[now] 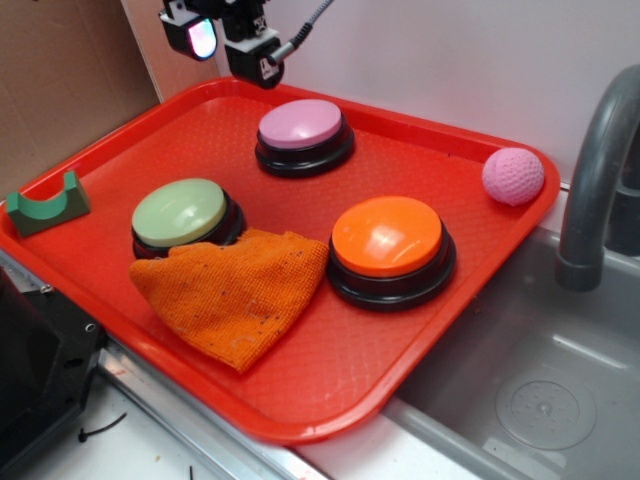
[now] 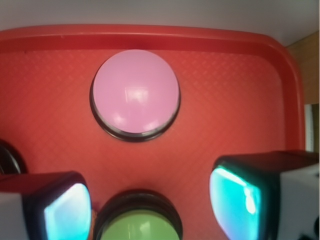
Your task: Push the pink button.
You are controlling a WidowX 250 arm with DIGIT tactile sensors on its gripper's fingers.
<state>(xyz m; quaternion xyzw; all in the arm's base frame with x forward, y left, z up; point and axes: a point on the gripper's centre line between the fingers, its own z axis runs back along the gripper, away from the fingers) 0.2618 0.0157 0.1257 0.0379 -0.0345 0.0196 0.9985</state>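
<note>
Pink button (image 1: 303, 126) sitting toward the back of a red tray (image 1: 330, 390), free tray floor all around, with green button (image 1: 183, 213), orange cloth (image 1: 235, 290), orange button (image 1: 389, 240) and pink ball (image 1: 513, 176) sharing the tray; above the back rim, pincer (image 2: 150, 205) apparently released, upper part cropped.

The gripper (image 1: 232, 38) was built from black housings. Each finger (image 2: 244, 195) carried a rounded-rectangular pad that glowed cyan to white, framed in black, with a pale grey body behind it. A grey ribbed cable (image 1: 310, 25) ran from the upper right into the black assembly.
</note>
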